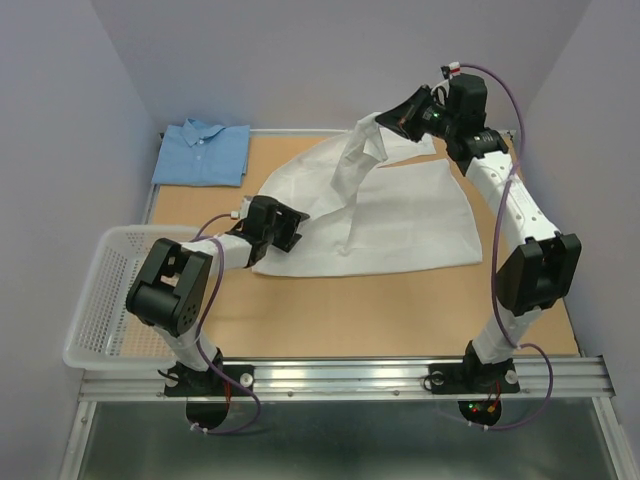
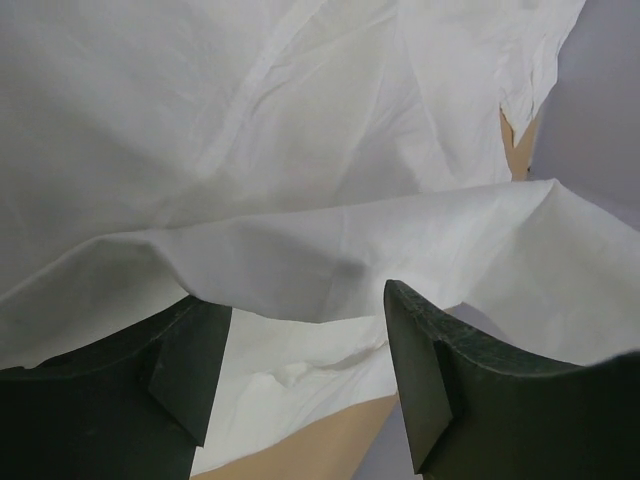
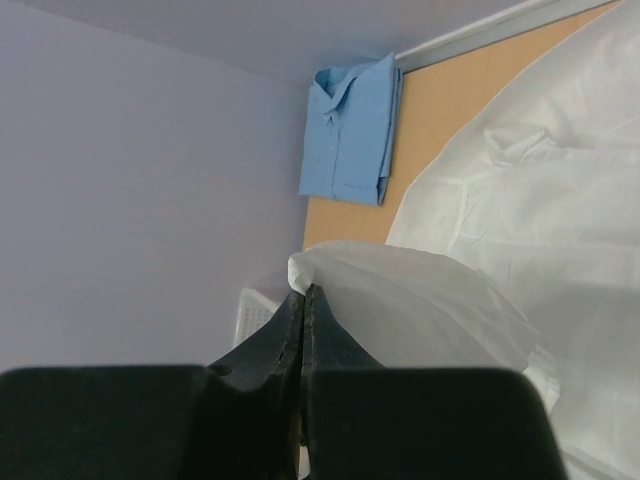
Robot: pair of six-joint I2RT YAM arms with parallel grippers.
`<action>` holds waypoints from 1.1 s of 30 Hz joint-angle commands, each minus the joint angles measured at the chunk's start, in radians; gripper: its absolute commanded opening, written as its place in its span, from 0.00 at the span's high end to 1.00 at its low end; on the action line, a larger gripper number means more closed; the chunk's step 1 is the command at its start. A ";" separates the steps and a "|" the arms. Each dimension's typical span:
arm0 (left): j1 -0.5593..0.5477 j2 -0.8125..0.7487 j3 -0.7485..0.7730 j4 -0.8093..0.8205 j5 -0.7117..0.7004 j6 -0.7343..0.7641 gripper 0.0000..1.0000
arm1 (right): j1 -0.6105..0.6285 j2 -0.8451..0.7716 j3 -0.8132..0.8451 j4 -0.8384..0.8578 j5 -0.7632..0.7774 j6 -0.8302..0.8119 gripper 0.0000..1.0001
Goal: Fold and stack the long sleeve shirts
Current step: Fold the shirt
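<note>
Currently right gripper is clamped tight on a thin fold of the white shirt, holding it raised near the middle of the table's far side. Left gripper stands wide toward the left edge, a fold of the same cloth at its jaws, unpinched. Cloth looks light and limp, likely to sag between holds, so best taken at hem corners; blue shirt lies folded at far left corner.

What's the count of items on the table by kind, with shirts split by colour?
white shirt, spread out: 1
blue shirt, folded: 1
mesh basket: 1
Total: 3
</note>
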 commanded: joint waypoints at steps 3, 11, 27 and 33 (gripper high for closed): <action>0.027 0.014 0.003 0.048 -0.061 -0.048 0.32 | 0.013 -0.081 -0.038 0.064 -0.011 -0.004 0.99; 0.074 0.018 -0.017 0.086 -0.027 -0.070 0.69 | 0.012 -0.150 -0.166 0.061 -0.029 -0.062 0.99; 0.140 0.012 -0.068 0.155 0.088 -0.017 0.90 | -0.045 -0.331 -0.543 -0.069 0.034 -0.340 0.99; 0.140 -0.008 -0.095 0.153 0.088 0.012 0.82 | -0.151 -0.425 -0.632 -0.109 0.068 -0.356 0.99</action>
